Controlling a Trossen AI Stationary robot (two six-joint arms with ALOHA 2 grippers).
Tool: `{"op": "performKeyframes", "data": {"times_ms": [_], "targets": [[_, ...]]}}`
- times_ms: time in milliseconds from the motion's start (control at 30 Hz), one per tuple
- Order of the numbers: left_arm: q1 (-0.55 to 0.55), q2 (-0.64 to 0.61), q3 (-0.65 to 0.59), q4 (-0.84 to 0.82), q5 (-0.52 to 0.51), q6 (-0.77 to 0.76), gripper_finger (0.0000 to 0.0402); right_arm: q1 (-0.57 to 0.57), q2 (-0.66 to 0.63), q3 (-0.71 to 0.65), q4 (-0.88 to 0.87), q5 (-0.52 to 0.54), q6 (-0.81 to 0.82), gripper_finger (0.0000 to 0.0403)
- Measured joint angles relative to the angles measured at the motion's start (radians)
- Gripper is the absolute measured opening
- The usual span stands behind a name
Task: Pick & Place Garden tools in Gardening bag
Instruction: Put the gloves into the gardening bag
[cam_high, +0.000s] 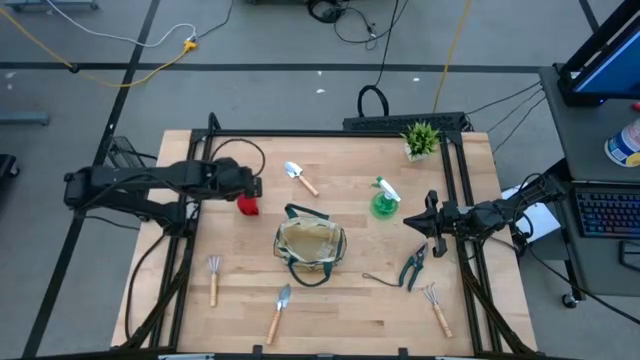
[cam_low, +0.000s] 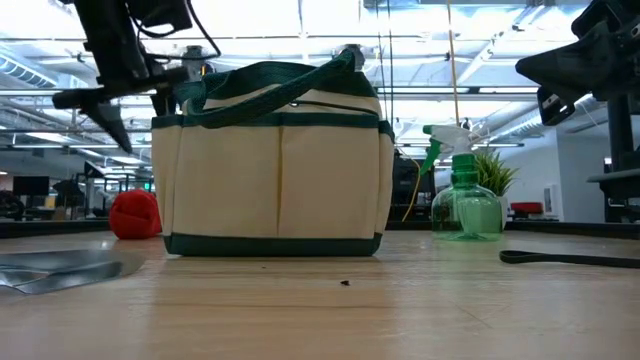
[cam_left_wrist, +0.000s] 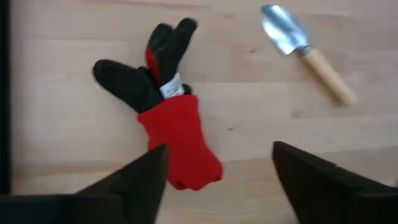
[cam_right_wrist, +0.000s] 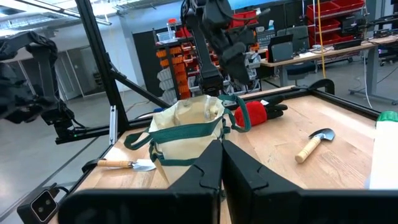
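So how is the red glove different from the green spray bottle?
The red glove lies flat and floppy on the table, while the green spray bottle stands upright. The glove is soft red cloth with black fingers; the bottle is see-through green with a white nozzle. The glove sits below the left pincer, which is open, on the gardening bag's left side; the bottle sits on its right. Both are outside the bag.

A beige fabric gardening bag with dark green trim stands open mid-tabletop; wooden-handled trowels, fork-rakes, teal-handled shears, a green spray bottle and a red-and-black glove lie around it.
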Motion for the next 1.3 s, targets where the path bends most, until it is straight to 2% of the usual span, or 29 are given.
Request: {"op": "performKeyframes", "data": {"times_ms": [133, 200, 467, 800, 1300], "targets": [[0.000, 0.037, 0.000, 0.000, 0.000, 0.009, 0.0380, 0.000, 0.000, 0.000, 0.000, 0.000, 0.000, 0.0000], [0.000, 0.049, 0.000, 0.000, 0.000, 0.034, 0.0394, 0.000, 0.000, 0.000, 0.000, 0.000, 0.000, 0.0000], [0.000, 0.050, 0.000, 0.007, 0.001, 0.102, 0.0352, 0.000, 0.000, 0.000, 0.000, 0.000, 0.000, 0.0000], [0.027, 0.090, -0.001, -0.078, -0.019, -0.060, 0.0321, 0.000, 0.000, 0.000, 0.000, 0.000, 0.000, 0.0000], [0.075, 0.243, -0.001, -0.047, 0.010, -0.068, 0.0324, 0.000, 0.000, 0.000, -0.002, 0.000, 0.000, 0.0000]]}}
